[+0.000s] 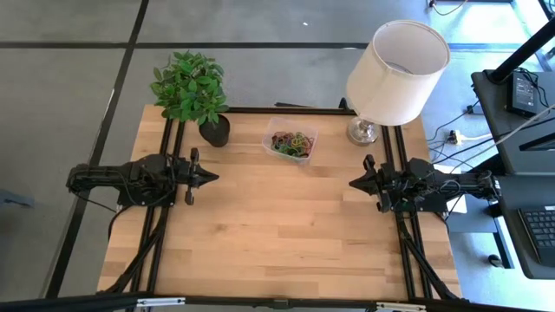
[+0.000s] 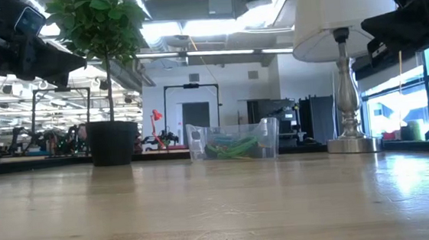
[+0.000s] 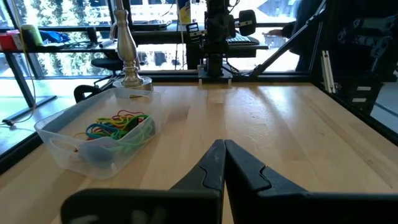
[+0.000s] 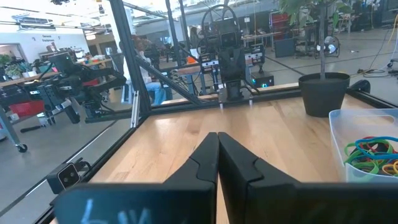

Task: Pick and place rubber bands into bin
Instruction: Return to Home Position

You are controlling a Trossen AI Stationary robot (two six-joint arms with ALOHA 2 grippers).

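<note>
— What's nearest the lens?
— The two dark fingers [image 3: 245,171], tips pressed together, over bare counter [image 3: 292,124].
— And the bin [image 3: 59,144]?
— Off to one side of them, resting on the wood (clear plastic, rounded corners). The bands [image 3: 117,124] lie tangled inside it: green, blue, red, orange, yellow.
— Beyond it?
— A lamp [image 3: 126,59], its silver base just behind the bin. The other arm [image 3: 214,37] stands at the counter's far edge.
</note>
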